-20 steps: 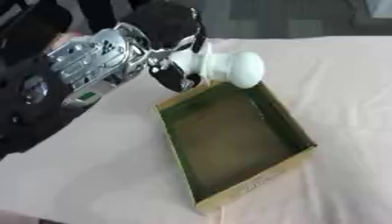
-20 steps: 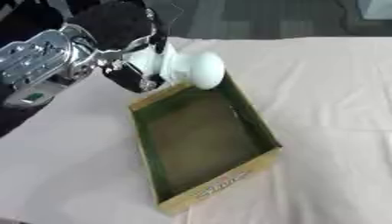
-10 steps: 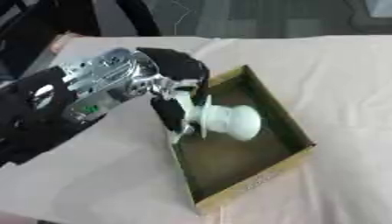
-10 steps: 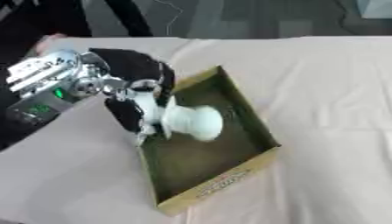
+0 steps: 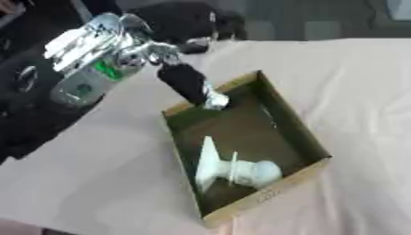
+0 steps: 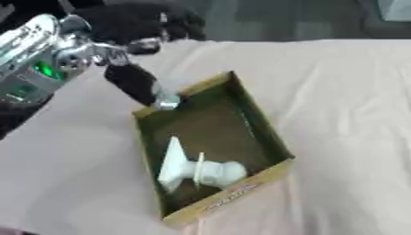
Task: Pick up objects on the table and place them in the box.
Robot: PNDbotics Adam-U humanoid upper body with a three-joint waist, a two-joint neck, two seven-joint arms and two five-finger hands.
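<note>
Nearest the camera, the shallow open cardboard box [image 5: 308, 133] with tan outer walls and a dark olive-green inside sits askew on the bench [image 5: 353, 82], which is covered in a pale pinkish-cream cloth. One corner of the box points toward the lower edge of the view, and faint printing shows on the outside of its near wall.

Inside the box, in the near half, lies the white plastic object with a flat disc base, a narrow collar and a rounded bulb end [image 5: 233, 169]. It rests on its side on the box floor, the disc standing on edge close to the left wall and the bulb pointing toward the near right wall.

Farther back, the left robot hand [image 5: 189, 82] reaches in from the upper left, above the far left corner of the box. Its dark fingers are stretched out straight and reach out nearly level, with a pale fingertip just over the box rim. It has hold of nothing and is well apart from the white object. Behind it the silver and black forearm [image 5: 96, 55] shows a small green light.
</note>
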